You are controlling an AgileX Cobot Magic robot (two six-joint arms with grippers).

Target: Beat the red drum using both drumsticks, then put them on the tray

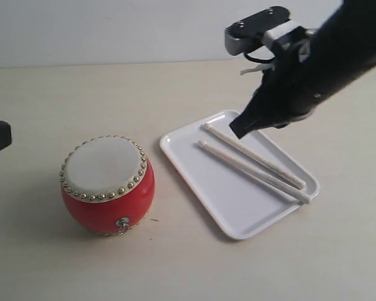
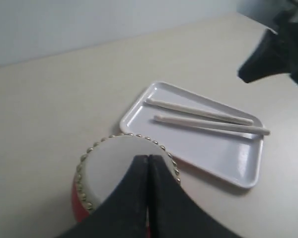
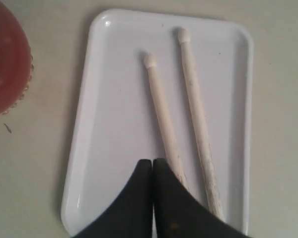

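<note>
- table: flat, pale beige, matte top; runs back to a light wall at far edge
- red drum: stands upright on table, left of centre in ext. view; cream skin faces up w/ gold studs round rim, small metal ring on near side
- tray: glossy white, rect., rounded corners, low rim; lies flat on table right of drum, near but not touching, turned diagonal to far edge
- narrow strip of bare table btwn drum & tray
</note>
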